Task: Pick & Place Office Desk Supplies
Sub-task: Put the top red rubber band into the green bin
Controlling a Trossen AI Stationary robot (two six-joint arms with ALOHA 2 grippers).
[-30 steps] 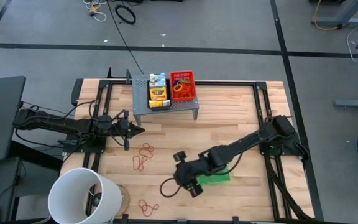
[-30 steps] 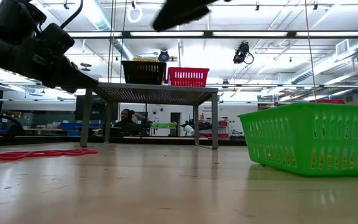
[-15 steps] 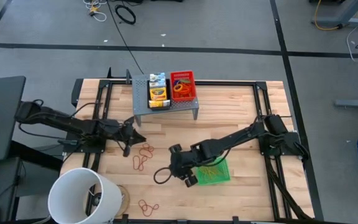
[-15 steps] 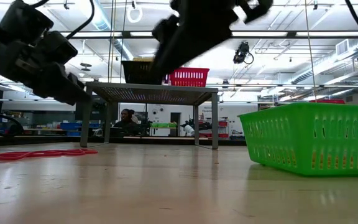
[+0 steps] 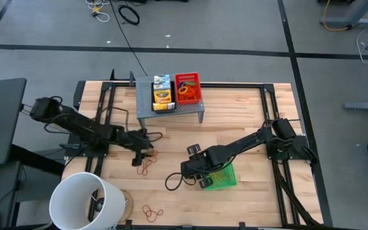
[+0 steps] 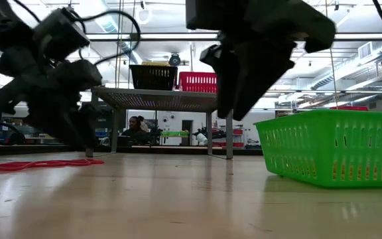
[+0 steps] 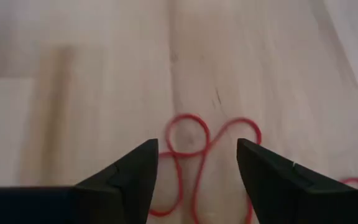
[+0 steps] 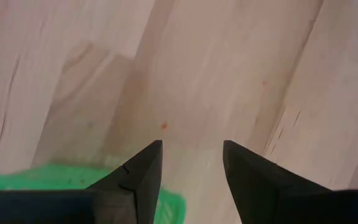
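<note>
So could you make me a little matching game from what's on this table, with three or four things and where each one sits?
Things:
1. small red mesh tray
2. small green mesh tray
3. big white bucket
4. thin red rubber bands

Places:
A. at the table's near left corner
B. on the wood right under the left arm's open tool
C. on top of the grey perforated metal riser
D. on the table beside the right arm's open tool

Pairs: 1-C, 2-D, 3-A, 4-B
</note>
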